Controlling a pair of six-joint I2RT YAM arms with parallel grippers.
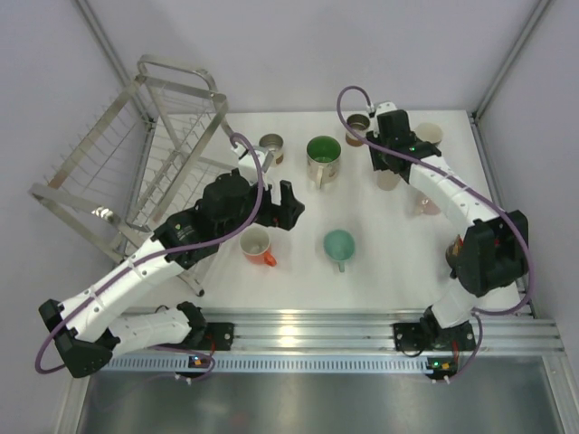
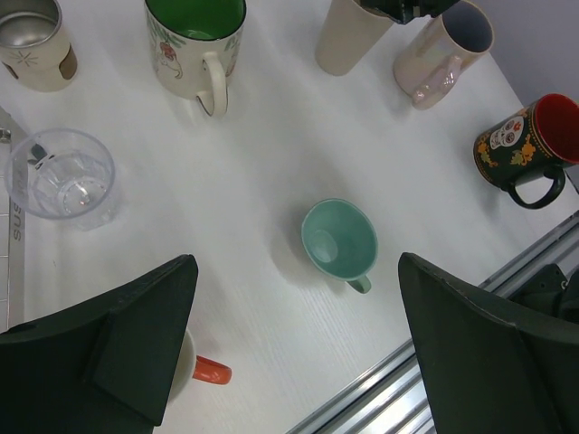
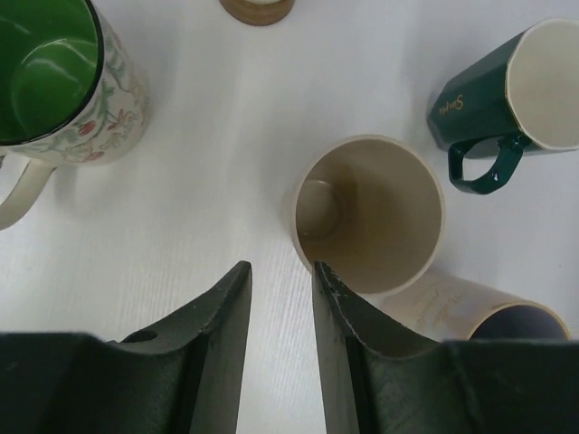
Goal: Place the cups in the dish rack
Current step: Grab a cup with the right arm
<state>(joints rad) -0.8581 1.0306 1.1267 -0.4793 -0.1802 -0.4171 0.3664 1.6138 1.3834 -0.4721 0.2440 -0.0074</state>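
Possibly the right pincer (image 3: 280, 273), half-closed at the seven-o'clock rim of the beige cup (image 3: 380, 217), grip uncertain, reaches for it beside the pink cup (image 3: 448, 306); left pincer (image 2: 296, 264) released.

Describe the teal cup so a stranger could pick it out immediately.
On the white table, look at the middle, just beyond the metal rail. The small cup stands upright there, right of a white cup with an orange handle. It alone is plain mint-teal inside and out.
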